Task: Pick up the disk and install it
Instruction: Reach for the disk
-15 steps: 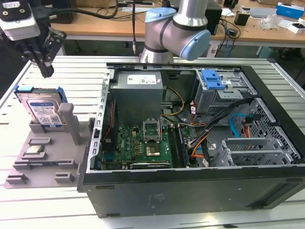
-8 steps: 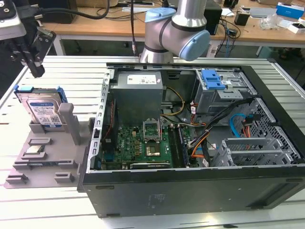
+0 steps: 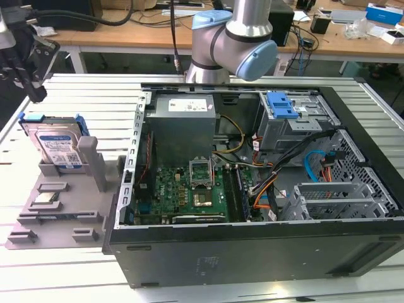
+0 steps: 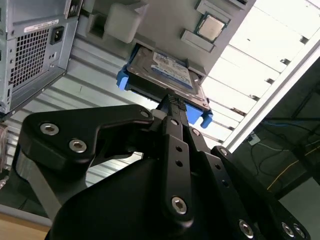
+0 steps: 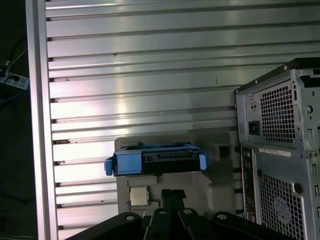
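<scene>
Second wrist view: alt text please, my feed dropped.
The black gripper, shut, points at the disk, which sits with its blue rails in a grey holder beside a processor chip. The computer case stands nearby.

Exterior view: high, oblique, over open case (image 3: pixel 252 249). Both wrist views: sighting past hand (image 4: pixel 172 102) toward disk (image 4: pixel 167 70), near.
</scene>
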Tool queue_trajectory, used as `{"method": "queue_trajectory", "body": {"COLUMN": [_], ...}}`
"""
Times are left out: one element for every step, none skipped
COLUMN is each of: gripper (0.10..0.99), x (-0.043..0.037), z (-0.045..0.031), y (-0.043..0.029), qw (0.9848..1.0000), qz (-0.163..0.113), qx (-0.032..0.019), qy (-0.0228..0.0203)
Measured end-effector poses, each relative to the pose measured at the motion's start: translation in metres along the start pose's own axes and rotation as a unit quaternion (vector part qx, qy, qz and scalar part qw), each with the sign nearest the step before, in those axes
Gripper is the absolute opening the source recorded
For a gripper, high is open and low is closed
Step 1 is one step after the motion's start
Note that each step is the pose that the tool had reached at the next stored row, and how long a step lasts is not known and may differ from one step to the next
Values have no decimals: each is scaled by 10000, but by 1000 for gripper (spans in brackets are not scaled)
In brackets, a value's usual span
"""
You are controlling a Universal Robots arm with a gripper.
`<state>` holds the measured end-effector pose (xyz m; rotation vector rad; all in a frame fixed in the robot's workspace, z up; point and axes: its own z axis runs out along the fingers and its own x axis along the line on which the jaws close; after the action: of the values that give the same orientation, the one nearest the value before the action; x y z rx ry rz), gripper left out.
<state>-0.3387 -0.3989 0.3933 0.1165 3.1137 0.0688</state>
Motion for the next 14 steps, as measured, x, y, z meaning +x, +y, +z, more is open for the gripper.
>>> {"method": "queue_trajectory", "body": {"gripper": [106, 106, 106, 106, 106, 106, 106, 106, 106, 106, 106, 106, 106, 106], "x": [31, 51, 72, 101, 122, 140, 178, 204, 222, 258, 276, 297, 316, 333], "z": [-1, -1, -2, -2, -3, -3, -5, -5, -6, -7, -7, -7, -8, -9], "y": [-2, -4, -5, -8, -9, -10, -13, -15, -16, -19, -21, -22, -24, -25], "qw": [10000, 10000, 10000, 10000, 10000, 10000, 10000, 10000, 10000, 10000, 10000, 10000, 10000, 10000], "qz": [0, 0, 0, 0, 0, 0, 0, 0, 1, 0, 0, 0, 0, 0], "qx": [0, 0, 0, 0, 0, 0, 0, 0, 0, 0, 0, 0, 0, 0], "qy": [0, 0, 0, 0, 0, 0, 0, 0, 0, 0, 0, 0, 0, 0]}}
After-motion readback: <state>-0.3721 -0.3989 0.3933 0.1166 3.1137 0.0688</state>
